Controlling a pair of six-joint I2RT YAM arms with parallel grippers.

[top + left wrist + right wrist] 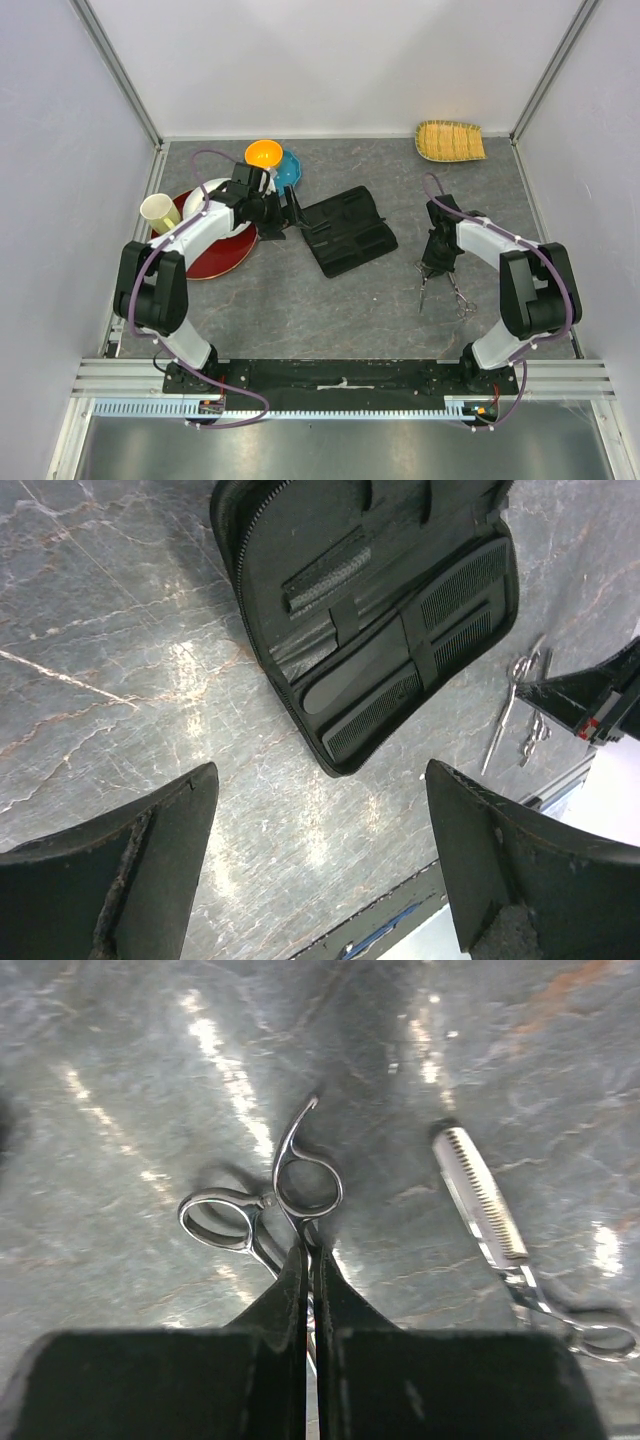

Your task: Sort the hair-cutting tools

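Right gripper (308, 1255): jaws clenched on the shank of the plain scissors (277, 1175), just behind the two finger rings. The rings are seen ahead of the fingertips and the blades are hidden under the fingers, so the long axis is taken to run back along the gripper. Whether the pair is lifted off the table (300, 300) cannot be told.

Thinning scissors (480, 1200): flat on the table just right of the jaws, not touched.

Left gripper (320, 880): jaws released, spread wide, nothing held.

The open zip case (270, 560) lies ahead of it and is nearer this arm.

Count: two scissors; two combs strapped side by side in the case, a handled comb (355, 670) and a plain comb (372, 720); one case.
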